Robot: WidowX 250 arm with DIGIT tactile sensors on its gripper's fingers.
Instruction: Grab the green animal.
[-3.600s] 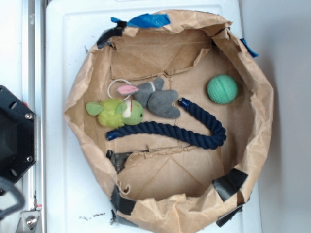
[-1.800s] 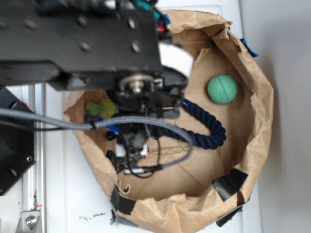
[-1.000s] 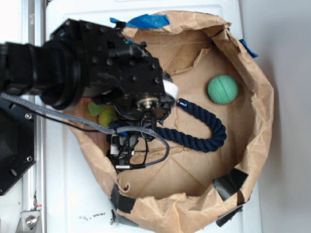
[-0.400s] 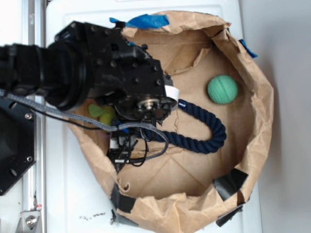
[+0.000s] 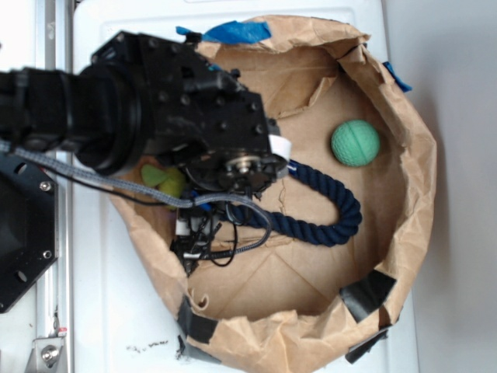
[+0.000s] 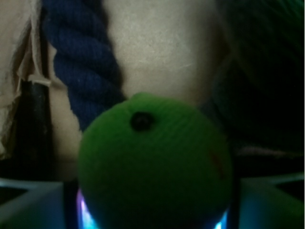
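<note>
Wrist view: lime-green fuzzy plush animal [image 6: 155, 164] fills the foreground between the claw [image 6: 152, 205] fingers, touching both; grip looks closed on it. Dark-blue twisted rope [image 6: 81, 62] lies far left.

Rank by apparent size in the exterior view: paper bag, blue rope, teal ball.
1. paper bag, spans most of the frame
2. blue rope, partly hidden by the arm
3. teal ball, smallest

A white table top [image 5: 116, 311] carries a crumpled brown paper bag [image 5: 419, 210], taped at its rim, standing open like a bowl.
</note>
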